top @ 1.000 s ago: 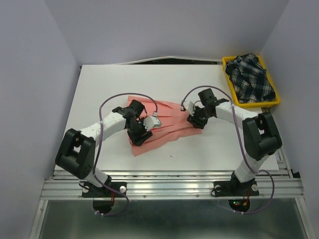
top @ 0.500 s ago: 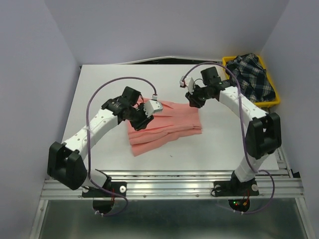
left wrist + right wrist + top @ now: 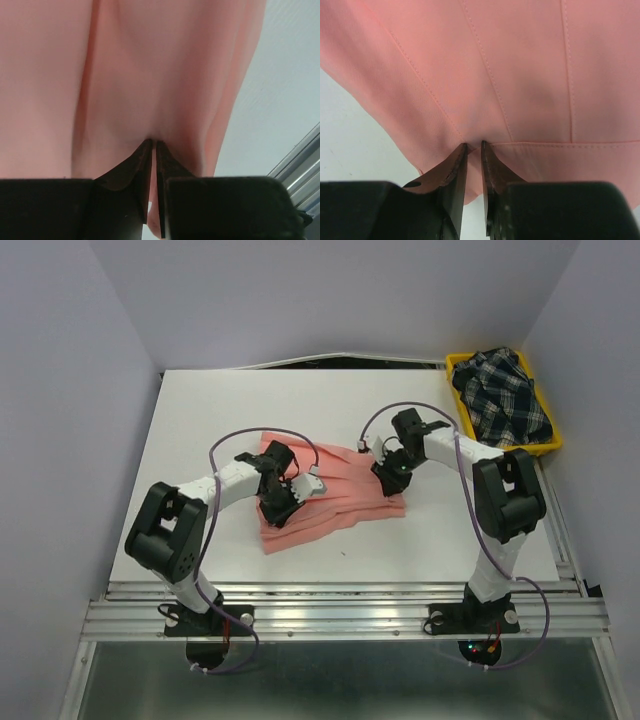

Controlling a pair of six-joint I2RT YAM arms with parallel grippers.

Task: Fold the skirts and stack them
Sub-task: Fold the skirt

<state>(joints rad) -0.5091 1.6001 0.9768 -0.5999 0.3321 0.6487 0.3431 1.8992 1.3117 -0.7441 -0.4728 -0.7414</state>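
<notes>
The salmon-pink skirt [image 3: 340, 492] lies flat in the middle of the white table [image 3: 200, 420]. My left gripper [image 3: 283, 508] presses onto its left part. In the left wrist view the left gripper [image 3: 153, 143] has its jaws nearly together with a pinch of the pink skirt [image 3: 125, 75] between them. My right gripper [image 3: 390, 477] is down on the skirt's right edge. In the right wrist view the right gripper [image 3: 474, 145] nips a fold of the pink skirt [image 3: 520, 75] beside a stitched seam. The plaid skirt [image 3: 505, 400] lies bunched at the back right.
A yellow tray [image 3: 452, 362] at the table's far right corner holds the plaid skirt. Grey walls close in the table on three sides. A metal rail [image 3: 340, 610] runs along the near edge by the arm bases.
Half a second ago both arms were raised over the skirt. They have come down onto the pink cloth, and both pairs of jaws have closed on it.
</notes>
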